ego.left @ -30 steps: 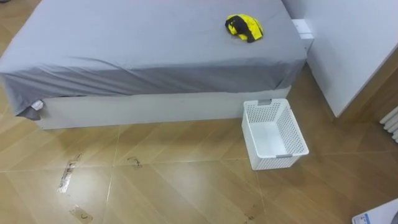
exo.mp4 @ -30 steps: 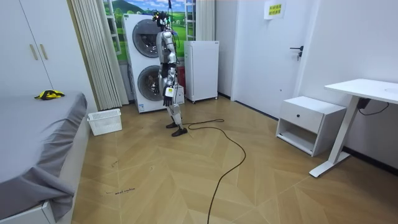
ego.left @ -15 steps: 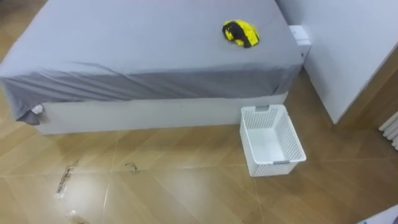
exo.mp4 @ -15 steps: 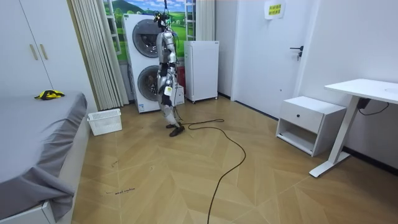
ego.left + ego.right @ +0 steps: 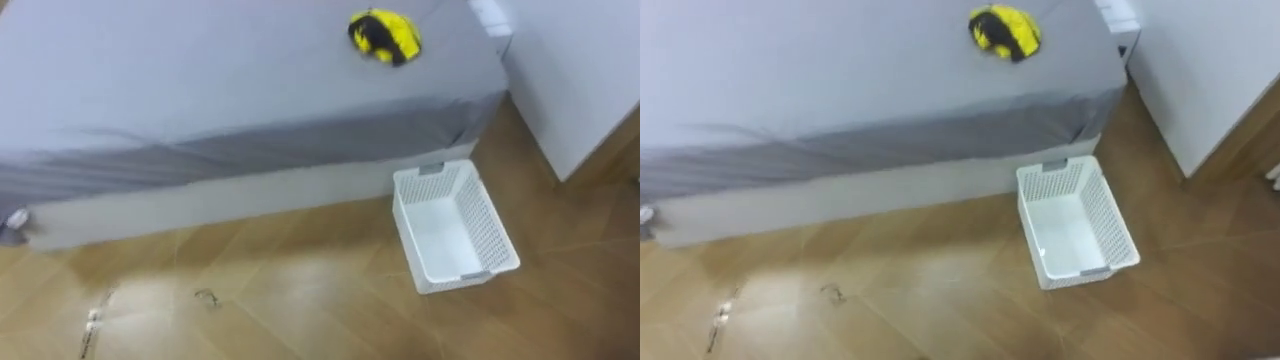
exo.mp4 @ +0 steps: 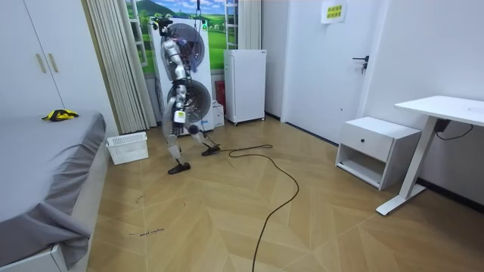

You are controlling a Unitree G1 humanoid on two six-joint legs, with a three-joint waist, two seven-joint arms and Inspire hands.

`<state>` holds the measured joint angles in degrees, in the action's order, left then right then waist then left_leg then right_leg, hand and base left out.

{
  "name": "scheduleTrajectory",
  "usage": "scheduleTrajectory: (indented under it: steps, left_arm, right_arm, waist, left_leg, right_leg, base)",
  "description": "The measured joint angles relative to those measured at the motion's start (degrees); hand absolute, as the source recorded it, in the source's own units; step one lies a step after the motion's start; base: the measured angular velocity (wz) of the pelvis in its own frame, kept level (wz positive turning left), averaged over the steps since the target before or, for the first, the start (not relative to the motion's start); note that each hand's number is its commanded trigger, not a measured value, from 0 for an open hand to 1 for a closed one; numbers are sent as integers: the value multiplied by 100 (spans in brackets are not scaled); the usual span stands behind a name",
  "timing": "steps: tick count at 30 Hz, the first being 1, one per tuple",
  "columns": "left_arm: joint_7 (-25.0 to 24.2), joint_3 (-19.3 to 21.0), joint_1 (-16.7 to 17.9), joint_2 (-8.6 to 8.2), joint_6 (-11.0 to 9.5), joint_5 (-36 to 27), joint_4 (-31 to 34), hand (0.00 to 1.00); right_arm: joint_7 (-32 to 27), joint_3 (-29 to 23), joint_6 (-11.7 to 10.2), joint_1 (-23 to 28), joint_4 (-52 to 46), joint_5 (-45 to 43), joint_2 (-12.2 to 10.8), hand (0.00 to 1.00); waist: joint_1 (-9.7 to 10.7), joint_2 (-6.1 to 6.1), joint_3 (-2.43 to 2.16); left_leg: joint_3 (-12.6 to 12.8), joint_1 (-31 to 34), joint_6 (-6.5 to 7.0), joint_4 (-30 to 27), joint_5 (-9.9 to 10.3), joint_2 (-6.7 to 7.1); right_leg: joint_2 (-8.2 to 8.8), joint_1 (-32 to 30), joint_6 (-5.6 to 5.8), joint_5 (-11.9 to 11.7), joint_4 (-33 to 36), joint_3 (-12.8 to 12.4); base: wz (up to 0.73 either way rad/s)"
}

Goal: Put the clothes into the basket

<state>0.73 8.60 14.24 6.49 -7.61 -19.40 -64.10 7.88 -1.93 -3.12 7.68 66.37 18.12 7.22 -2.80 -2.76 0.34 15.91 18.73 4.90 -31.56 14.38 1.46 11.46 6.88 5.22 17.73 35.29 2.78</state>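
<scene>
Fingers on the robot's near hand (image 6: 179,117) were too small to judge; the yellow-and-black garment (image 5: 384,35) lay on the grey bed (image 5: 200,90), and the white basket (image 5: 455,225) stood on the floor (image 5: 300,300) just beside it, where a careless step might have kicked it.

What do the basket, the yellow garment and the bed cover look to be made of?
Basket: probably rigid white plastic, going by its lattice-holed walls. Garment: soft fabric, yellow and black, lying crumpled. Bed cover: matte grey cloth, creased and draping over the edge.
</scene>
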Motion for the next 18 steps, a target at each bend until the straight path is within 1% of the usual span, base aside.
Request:
scheduleTrajectory:
  steps: [1,2,3,4,5,6,7,8,9,10,11,12,13,14,15,16,17,18]
  left_arm:
    - [-1,-5,-38,10,-1,1,12,0]
    - [18,-17,-133,20,-3,131,23,0]
    - [41,-17,-259,30,-4,291,21,0]
    - [57,-11,-297,34,-5,376,21,0]
    - [105,-49,-390,47,-15,535,24,0]
    - [136,-152,-439,89,-47,548,31,0]
    - [147,-214,-499,103,-46,549,31,0]
    - [161,-322,-529,116,-39,544,24,0]
    - [169,-515,-569,136,-28,549,24,0]
    - [145,-687,-608,97,-6,583,28,0]
    - [140,-733,-600,84,-3,621,45,0]
    - [139,-771,-579,106,-2,656,68,0]
    - [144,-771,-566,105,5,651,59,0]
    - [139,-754,-492,103,9,648,49,0]
    - [118,-690,-426,87,37,659,25,0]
    - [103,-646,-410,83,59,665,9,0]
    - [95,-599,-303,96,97,662,63,0]
    - [96,-528,-142,98,135,657,166,0]
  right_arm:
    - [-38,-1,1,11,-77,-27,-1,0]
    - [-111,-25,8,12,-259,-105,1,0]
    - [-137,-47,-1,-40,-448,-148,5,0]
    - [-142,-48,1,-91,-543,-140,7,0]
    - [-147,-38,19,-142,-837,-146,6,0]
    - [-150,25,8,-261,-1101,-137,2,0]
    - [-150,56,-10,-335,-1168,-138,-7,0]
    - [-167,70,-13,-427,-1295,-162,-31,0]
    - [-255,77,4,-424,-1532,-224,-28,0]
    - [-371,69,0,-419,-1751,-221,-4,0]
    - [-409,69,-16,-431,-1809,-217,-7,0]
    - [-452,68,-80,-486,-1889,-216,-39,0]
    - [-477,69,-93,-488,-1978,-234,-39,0]
    - [-557,70,-110,-552,-2172,-273,-40,0]
    - [-624,68,-148,-621,-2396,-351,-26,0]
    - [-668,54,-167,-648,-2493,-397,-20,0]
    - [-759,55,-165,-667,-2718,-516,-23,0]
    - [-807,67,-155,-639,-3011,-566,-25,0]
  waist:
    - [-3,-20,11]
    - [-42,33,-3]
    - [-128,107,9]
    - [-186,153,29]
    - [-209,271,41]
    - [-189,327,60]
    - [-154,328,63]
    - [-16,313,57]
    - [90,291,45]
    - [159,318,41]
    - [162,328,23]
    - [128,297,-15]
    - [93,295,-72]
    - [-5,412,-52]
    - [-46,524,-15]
    - [-43,555,-1]
    - [-57,584,5]
    - [-38,583,6]
  left_leg:
    - [-2,-186,6,104,121,40]
    - [-36,-552,36,293,252,72]
    - [-80,-903,9,531,326,33]
    - [-151,-1084,-11,654,344,6]
    - [-304,-1401,-44,906,371,-93]
    - [-559,-1664,-77,1106,391,-146]
    - [-640,-1792,-94,1200,400,-163]
    - [-840,-2064,-129,1419,419,-185]
    - [-874,-2329,-205,1639,464,-208]
    - [-872,-2612,-298,1778,535,-287]
    - [-891,-2751,-357,1827,568,-340]
    - [-997,-2864,-497,1783,651,-446]
    - [-995,-2895,-583,1742,696,-502]
    - [-972,-2997,-693,1663,707,-687]
    - [-963,-3044,-837,1506,654,-843]
    - [-951,-3032,-919,1337,602,-907]
    - [-918,-2966,-1090,945,415,-1007]
    - [-865,-2828,-1074,418,150,-1071]
  right_leg:
    - [45,-126,-13,-298,447,36]
    - [80,-439,-165,-1045,1234,52]
    - [20,-835,-290,-948,1802,165]
    - [-60,-1071,-381,-678,1987,280]
    - [-295,-1573,-530,-223,2025,549]
    - [-567,-2060,-574,34,1684,840]
    - [-672,-2270,-562,83,1373,947]
    - [-824,-2527,-590,52,488,1126]
    - [-855,-2657,-669,-242,-582,1207]
    - [-831,-2775,-768,-937,-1194,1303]
    - [-869,-2787,-815,-1225,-1377,1303]
    - [-975,-2773,-1035,-1536,-1433,1278]
    - [-1052,-2714,-1107,-1487,-1333,1302]
    - [-1186,-2575,-1233,-1361,-1167,1416]
    - [-1288,-2437,-1284,-1189,-1065,1491]
    - [-1334,-2368,-1307,-1139,-1045,1501]
    - [-1409,-2194,-1350,-1056,-1082,1506]
    - [-1439,-1945,-1339,-962,-1213,1511]
  base:
    - [5]
    - [-8]
    - [-19]
    - [-31]
    - [-22]
    - [-12]
    - [24]
    - [65]
    - [101]
    - [90]
    - [70]
    - [33]
    - [14]
    - [0]
    - [0]
    - [7]
    - [8]
    - [6]
